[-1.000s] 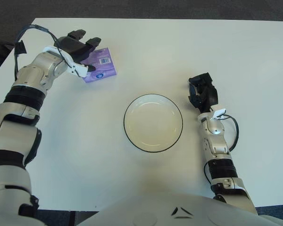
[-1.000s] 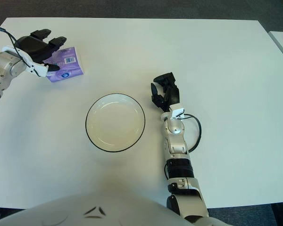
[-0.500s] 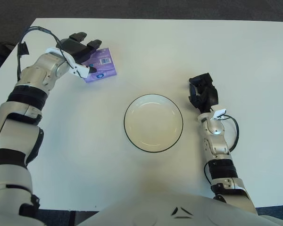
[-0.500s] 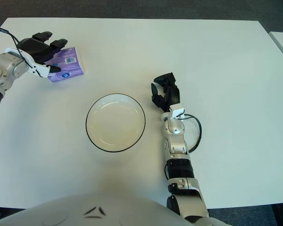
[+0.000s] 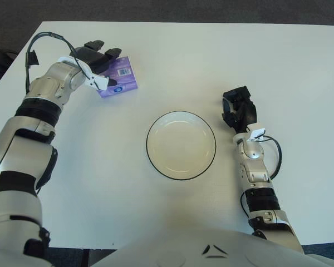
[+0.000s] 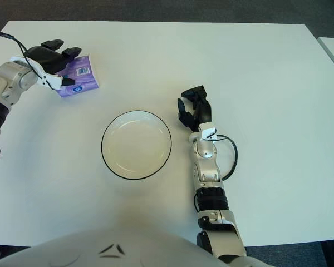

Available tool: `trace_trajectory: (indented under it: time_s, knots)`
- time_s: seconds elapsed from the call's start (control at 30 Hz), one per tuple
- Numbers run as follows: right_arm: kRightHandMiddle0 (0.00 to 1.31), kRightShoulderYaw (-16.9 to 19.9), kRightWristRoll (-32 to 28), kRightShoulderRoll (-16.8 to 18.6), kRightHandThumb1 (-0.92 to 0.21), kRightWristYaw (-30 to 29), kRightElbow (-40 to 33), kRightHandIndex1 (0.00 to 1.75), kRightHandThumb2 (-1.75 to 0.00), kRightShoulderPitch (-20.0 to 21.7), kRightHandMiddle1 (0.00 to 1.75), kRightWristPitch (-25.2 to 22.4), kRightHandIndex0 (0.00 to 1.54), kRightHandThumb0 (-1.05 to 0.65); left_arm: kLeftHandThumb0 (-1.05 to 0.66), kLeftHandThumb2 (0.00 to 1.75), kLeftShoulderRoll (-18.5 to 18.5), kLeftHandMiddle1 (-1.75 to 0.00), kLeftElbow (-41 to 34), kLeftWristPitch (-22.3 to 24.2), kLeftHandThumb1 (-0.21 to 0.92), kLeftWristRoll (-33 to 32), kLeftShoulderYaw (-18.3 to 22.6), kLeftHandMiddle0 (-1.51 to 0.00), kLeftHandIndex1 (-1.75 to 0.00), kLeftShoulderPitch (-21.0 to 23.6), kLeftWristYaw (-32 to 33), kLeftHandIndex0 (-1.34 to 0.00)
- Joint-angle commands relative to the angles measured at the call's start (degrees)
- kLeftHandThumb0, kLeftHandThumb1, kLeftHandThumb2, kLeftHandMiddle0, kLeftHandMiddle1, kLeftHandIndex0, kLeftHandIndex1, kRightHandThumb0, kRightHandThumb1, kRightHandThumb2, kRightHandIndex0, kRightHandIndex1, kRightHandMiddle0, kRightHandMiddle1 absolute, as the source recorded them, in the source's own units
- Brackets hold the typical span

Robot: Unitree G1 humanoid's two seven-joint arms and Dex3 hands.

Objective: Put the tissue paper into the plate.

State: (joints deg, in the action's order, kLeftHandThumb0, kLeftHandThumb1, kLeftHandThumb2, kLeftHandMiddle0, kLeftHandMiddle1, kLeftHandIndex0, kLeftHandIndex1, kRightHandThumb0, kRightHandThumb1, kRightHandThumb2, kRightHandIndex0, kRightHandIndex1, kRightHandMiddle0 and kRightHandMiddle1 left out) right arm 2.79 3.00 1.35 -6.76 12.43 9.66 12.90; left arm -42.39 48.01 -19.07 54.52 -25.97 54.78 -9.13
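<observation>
A purple tissue pack (image 5: 121, 78) lies flat on the white table at the far left. My left hand (image 5: 97, 60) hovers over the pack's left edge with its fingers spread; two fingertips reach beyond the pack's top edge and the thumb points at its near left corner. Whether it touches the pack I cannot tell. A white plate with a dark rim (image 5: 157, 166) sits empty in the middle of the table. My right hand (image 5: 238, 109) shows to the right of the plate, fingers curled and holding nothing.
The white table (image 5: 222, 55) stretches wide behind and to the right of the plate. Its far edge and left corner lie close behind the tissue pack. A black cable (image 5: 39, 41) loops off my left wrist.
My left hand has shifted slightly right and toward me over the pack's left side, and the forearm has swung with it. The pack, plate and right hand have not moved.
</observation>
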Motion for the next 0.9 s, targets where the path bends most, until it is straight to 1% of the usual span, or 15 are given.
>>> trace_trajectory:
  time_s: [0.0, 0.23, 0.6, 0.77, 0.87]
  knots:
    - [0.24, 0.1, 0.2, 0.2, -0.92, -0.5, 3.2, 1.0, -0.47, -4.6, 1.69, -5.1, 0.41, -0.35, -1.05, 0.79, 0.2, -0.02, 1.4, -0.1, 0.92, -0.5, -0.9, -0.08, -0.18, 1.3, 0.0, 0.0]
    - [0.25, 0.0, 0.6, 0.3, -0.92, -1.2, 3.2, 0.98, -0.46, -4.5, 1.68, -5.1, 0.43, -0.35, -1.04, 0.76, 1.1, -0.03, 4.1, 0.3, 0.92, -0.8, -1.5, -0.1, -0.2, 2.8, 0.3, 0.0]
    - [0.26, 0.0, 0.3, 0.1, -0.92, -1.0, 3.2, 0.96, -0.45, -4.4, 1.67, -5.5, 0.44, -0.35, -1.02, 0.73, 2.3, -0.02, 7.6, 0.3, 0.92, -1.8, -2.0, -0.1, -0.19, 4.4, 0.9, 0.0]
    - [0.27, 0.0, 0.6, 0.1, -0.92, -1.4, 3.3, 0.96, -0.45, -4.3, 1.67, -5.2, 0.44, -0.35, -1.01, 0.72, 3.2, -0.01, 9.7, 0.6, 0.92, -2.5, -2.3, -0.08, -0.17, 5.3, 0.3, 0.0]
    - [0.27, 0.0, 0.4, 0.0, -0.92, -1.2, 3.5, 0.95, -0.44, -4.3, 1.66, -5.2, 0.44, -0.35, -1.0, 0.71, 3.9, 0.0, 11.3, 0.9, 0.92, -3.4, -2.3, -0.08, -0.17, 6.0, -1.1, 0.0]
